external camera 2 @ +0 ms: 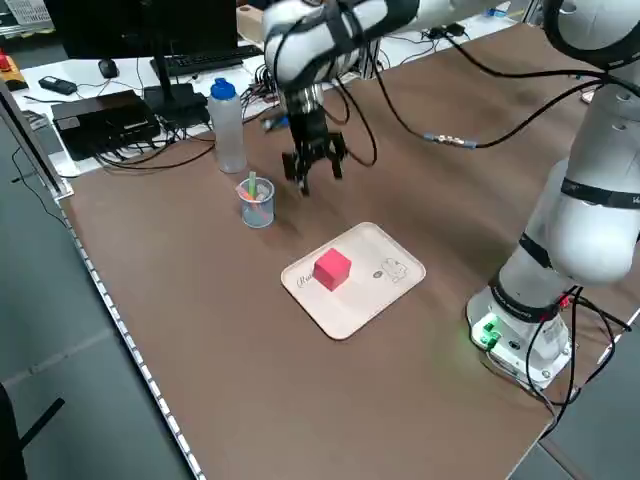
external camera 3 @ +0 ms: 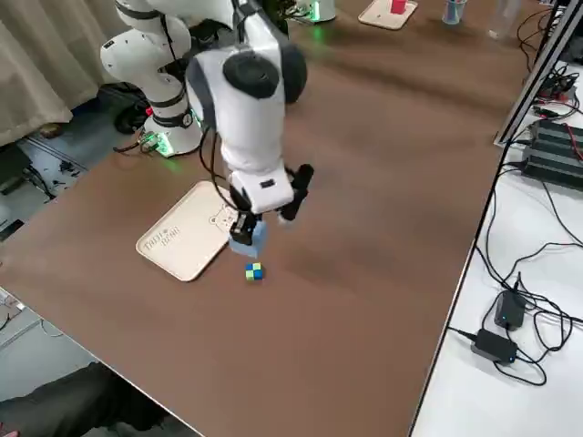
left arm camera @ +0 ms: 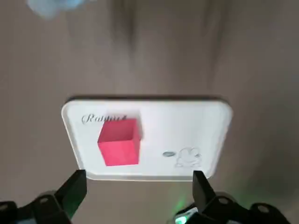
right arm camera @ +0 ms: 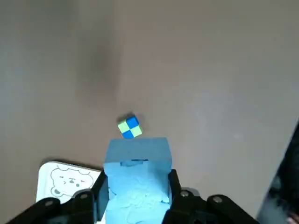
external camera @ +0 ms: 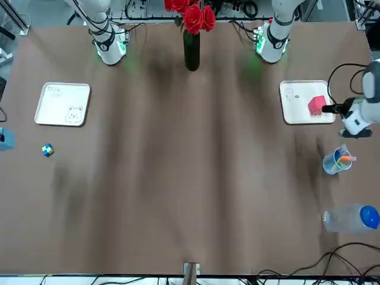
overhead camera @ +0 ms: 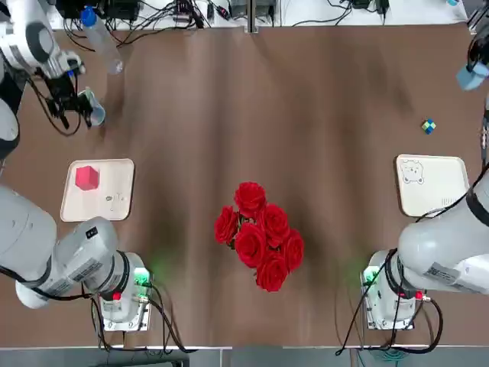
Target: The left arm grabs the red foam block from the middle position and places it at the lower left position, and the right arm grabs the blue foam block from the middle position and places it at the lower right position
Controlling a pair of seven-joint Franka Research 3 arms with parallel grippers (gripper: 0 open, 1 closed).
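I count two arms of mine, the left arm (overhead camera: 92,256) and the right arm (overhead camera: 451,245), and two grippers, my left gripper (left arm camera: 140,177) and my right gripper (right arm camera: 138,176). I make it two foam blocks, one red block (external camera 2: 332,269) and one blue block (right arm camera: 138,186); two cream trays, the left tray (overhead camera: 117,206) and the right tray (overhead camera: 433,199); one puzzle cube (overhead camera: 429,126), one bunch of roses (overhead camera: 263,229), one vase (external camera: 192,52), one bottle (external camera 2: 228,130), one cup (external camera 2: 257,208), one monitor (external camera 2: 150,30), one keyboard (external camera 2: 208,60) and one brown table (overhead camera: 344,92)
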